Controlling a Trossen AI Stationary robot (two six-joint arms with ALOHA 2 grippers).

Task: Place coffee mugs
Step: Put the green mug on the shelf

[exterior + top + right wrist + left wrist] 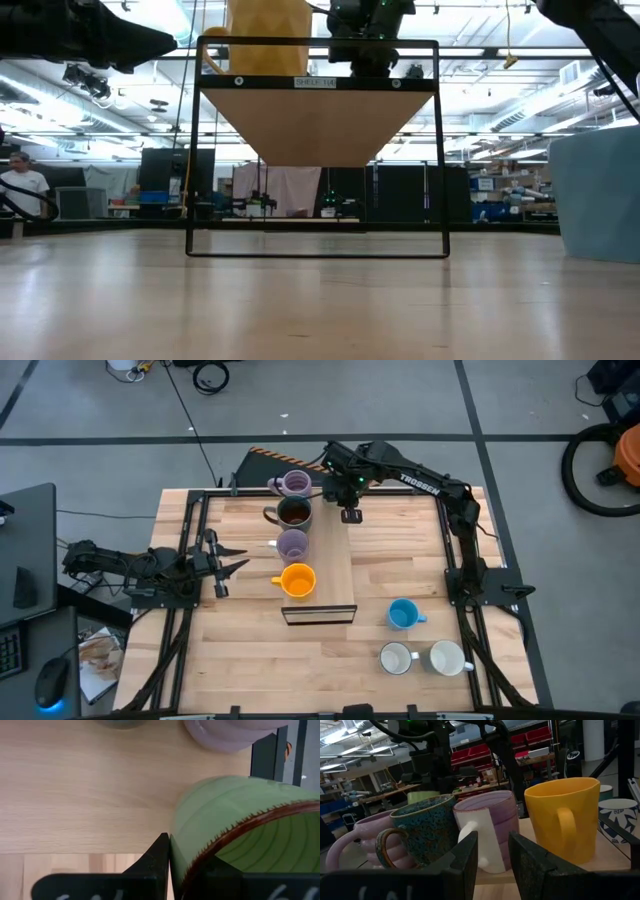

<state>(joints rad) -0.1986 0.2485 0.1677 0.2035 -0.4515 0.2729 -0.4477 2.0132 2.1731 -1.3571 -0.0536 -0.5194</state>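
A row of mugs stands on the raised wooden shelf (pixel 335 575): lilac (pixel 293 484), dark brown (pixel 294 513), lilac (pixel 292 544), orange (pixel 298 580). My right gripper (pixel 350 510) is over the shelf's far end, right of the dark brown mug, shut on the green mug (pixel 235 815), which the arm hides from above. The blue mug (pixel 402 614) and two white mugs (pixel 396 658) (pixel 447 658) stand on the table's near right part. My left gripper (pixel 232 560) waits open at the table's left side, level with the mug row. My right gripper holds the green mug by its brown-edged rim (pixel 200 857). One finger (pixel 160 857) lies against the outside wall and the other is inside the cup. It comes from above, pointing down. The mug is upright over the shelf board; whether its base rests there I cannot tell.
The shelf is a wooden board on a black wire frame (pixel 315 150), standing well above the table. Bare board lies to the right of the mug row (pixel 340 550). Black rails (pixel 190 560) run along the table's left and right sides.
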